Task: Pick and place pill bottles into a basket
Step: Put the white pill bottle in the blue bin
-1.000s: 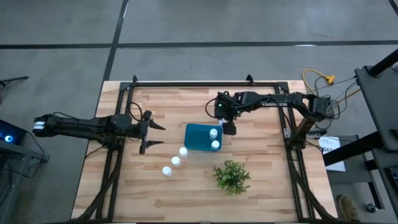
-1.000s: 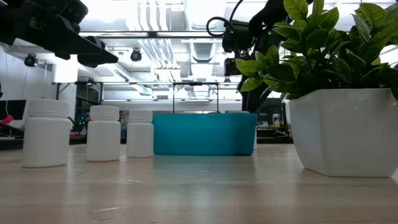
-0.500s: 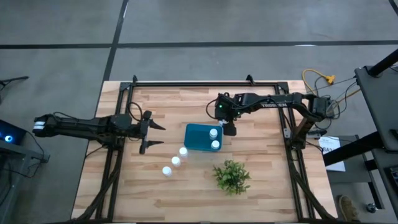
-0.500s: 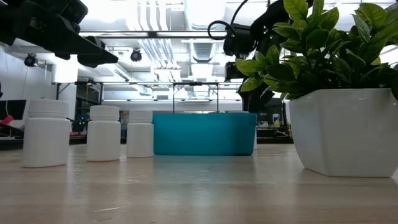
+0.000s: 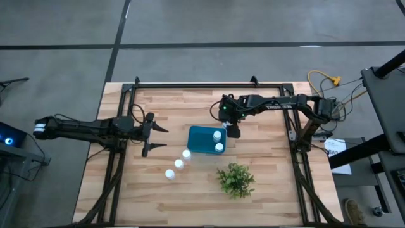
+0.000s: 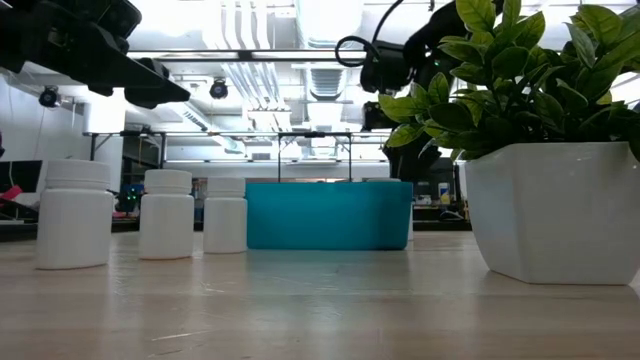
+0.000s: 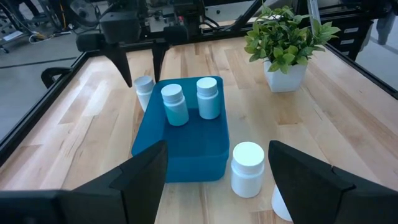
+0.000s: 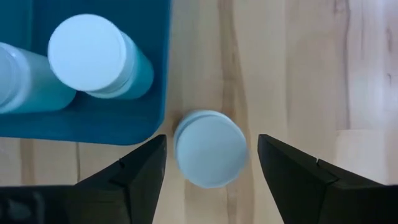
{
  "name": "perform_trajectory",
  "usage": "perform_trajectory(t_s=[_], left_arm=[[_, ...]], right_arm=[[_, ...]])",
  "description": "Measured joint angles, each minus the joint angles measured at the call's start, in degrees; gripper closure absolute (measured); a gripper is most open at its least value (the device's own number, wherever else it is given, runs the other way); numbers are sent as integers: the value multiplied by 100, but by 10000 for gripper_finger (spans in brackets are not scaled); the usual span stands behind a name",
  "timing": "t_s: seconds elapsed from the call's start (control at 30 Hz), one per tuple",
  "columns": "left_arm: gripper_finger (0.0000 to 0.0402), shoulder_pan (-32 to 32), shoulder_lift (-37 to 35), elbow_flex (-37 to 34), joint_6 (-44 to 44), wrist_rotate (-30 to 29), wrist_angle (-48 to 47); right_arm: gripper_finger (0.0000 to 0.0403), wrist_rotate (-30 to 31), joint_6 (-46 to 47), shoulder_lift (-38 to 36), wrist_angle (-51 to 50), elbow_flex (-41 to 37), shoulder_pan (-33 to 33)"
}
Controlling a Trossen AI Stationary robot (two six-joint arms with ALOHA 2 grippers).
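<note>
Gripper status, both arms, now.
Left gripper: open, empty, left of the basket.
Right gripper: open, holding nothing, fingers either side of a bottle standing just outside the basket.

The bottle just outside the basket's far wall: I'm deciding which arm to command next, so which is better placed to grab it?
Right. The right gripper hangs open directly over that bottle, beside the basket. The left gripper waits open, away from it.
</note>
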Motion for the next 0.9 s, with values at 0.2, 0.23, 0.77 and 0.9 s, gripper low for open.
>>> perform_trajectory(t_s=[0.2,0.23,0.77,0.9], left_arm=[[140,0,-2,0,0,0,0],[140,0,0,0,0,1,0],[140,0,0,0,1,0,0],[140,-1,-1,0,1,1,1]], right_arm=[[163,-173,12,0,87,-49,-3],[164,-173,5,0,94,-49,-5],[168,-175,18,0,307,-239,-95],[168,-185,2,0,326,-252,-123]])
